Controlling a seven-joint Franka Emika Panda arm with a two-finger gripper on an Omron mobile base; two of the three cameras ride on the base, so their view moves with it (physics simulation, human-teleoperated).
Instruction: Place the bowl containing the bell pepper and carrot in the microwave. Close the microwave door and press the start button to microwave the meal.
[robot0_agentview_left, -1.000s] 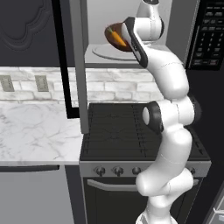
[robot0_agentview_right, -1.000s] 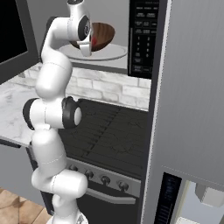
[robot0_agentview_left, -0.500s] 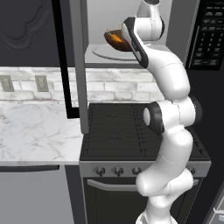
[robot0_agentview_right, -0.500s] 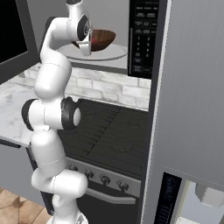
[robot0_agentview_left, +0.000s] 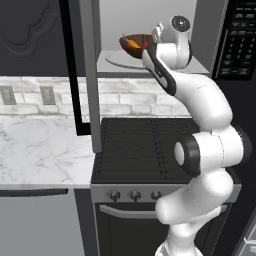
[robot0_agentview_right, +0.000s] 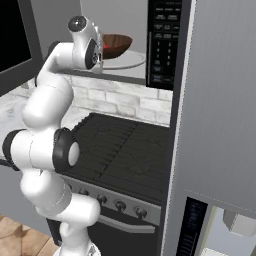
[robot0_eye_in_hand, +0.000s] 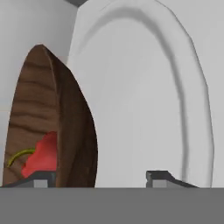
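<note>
Reaching high into the open microwave, the white arm has its gripper right at the bowl. In the hand view the two dark fingertips stand well apart — one at the bowl's inner side, the other out over the pale turntable plate — with the bowl's wooden wall between them. Whether the pads actually press on the rim I cannot tell; the tips are cut off at the bottom of that view.

The bowl, dark brown with wood grain, sits inside the microwave cavity over the round turntable plate. In the left base view the carrot shows orange inside it, and the bell pepper is a red lump low in the bowl, with a thin yellowish-green curl beside it in the hand view. The right base view shows the bowl's far side past the robot's wrist, just left of the black button panel.

The microwave door stands swung wide open — its grey frame and black window hang edge-on at the left of the cavity. Below lie the black stove with its knobs, and the marble counter to the left.
</note>
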